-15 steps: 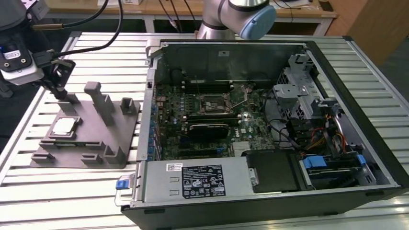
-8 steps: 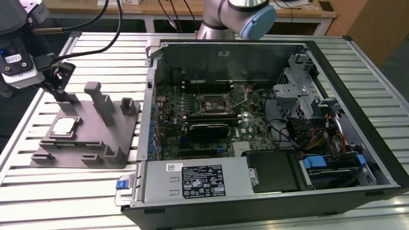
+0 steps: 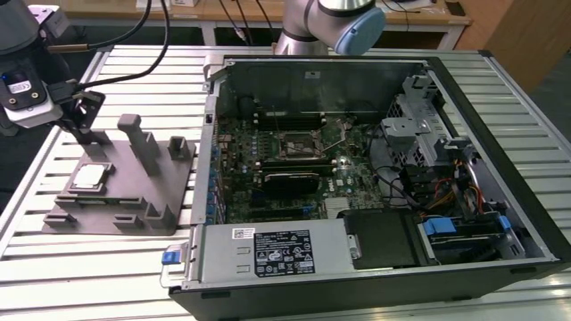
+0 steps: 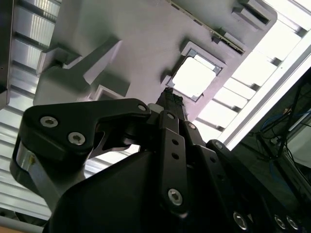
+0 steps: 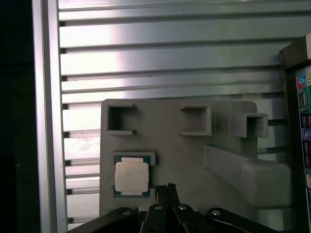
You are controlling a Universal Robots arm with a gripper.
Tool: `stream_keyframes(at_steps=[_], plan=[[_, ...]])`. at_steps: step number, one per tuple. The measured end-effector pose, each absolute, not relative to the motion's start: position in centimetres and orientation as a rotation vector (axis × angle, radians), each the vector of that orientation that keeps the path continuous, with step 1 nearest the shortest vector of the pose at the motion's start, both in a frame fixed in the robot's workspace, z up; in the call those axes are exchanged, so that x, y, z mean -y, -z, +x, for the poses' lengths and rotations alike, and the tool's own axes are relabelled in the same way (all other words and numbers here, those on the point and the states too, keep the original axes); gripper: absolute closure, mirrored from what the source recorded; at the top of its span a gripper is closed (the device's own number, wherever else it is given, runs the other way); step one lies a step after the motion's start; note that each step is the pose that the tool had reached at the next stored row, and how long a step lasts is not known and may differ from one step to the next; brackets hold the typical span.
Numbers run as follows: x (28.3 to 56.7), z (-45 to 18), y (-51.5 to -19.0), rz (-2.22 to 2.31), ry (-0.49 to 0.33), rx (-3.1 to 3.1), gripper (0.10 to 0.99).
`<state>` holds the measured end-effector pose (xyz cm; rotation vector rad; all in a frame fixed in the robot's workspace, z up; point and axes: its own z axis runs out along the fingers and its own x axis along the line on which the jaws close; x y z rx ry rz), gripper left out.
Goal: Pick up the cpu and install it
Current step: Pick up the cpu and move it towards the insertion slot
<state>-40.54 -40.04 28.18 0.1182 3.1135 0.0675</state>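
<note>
We see the gripper at the exterior view's left, in the middle-left of the frame. Its black fingers are pressed together into one narrow tip and hold nothing. It hangs over the far part of the grey fixture. In both wrist views the closed tip points down just beside one corner of the cpu, apart from it.

The cpu is a small flat square with a pale silvery metal top. In the first wrist view we make out a thin green rim around that top. It lies flat in a shallow square pocket of the fixture; in the second wrist view it glares bright white.

Around the pocket the fixture carries raised blocks. A tall upright post and a shorter post stand between the cpu and the open computer case, which fills the centre and the exterior view's right. Inside it we see the green motherboard with its square black-framed socket and, below that in the frame, a black heatsink block. A grey power supply sits along the case's lower edge.

Everything rests on a slatted aluminium table. The robot arm rises at the top centre, and black cables hang at the upper left.
</note>
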Motion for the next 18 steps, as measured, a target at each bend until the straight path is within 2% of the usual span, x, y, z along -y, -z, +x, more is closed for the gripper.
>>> stream_keyframes(at_steps=[18], plan=[[40.0,-41.2,-26.5,0.118,-0.068,-3.113,0.98]])
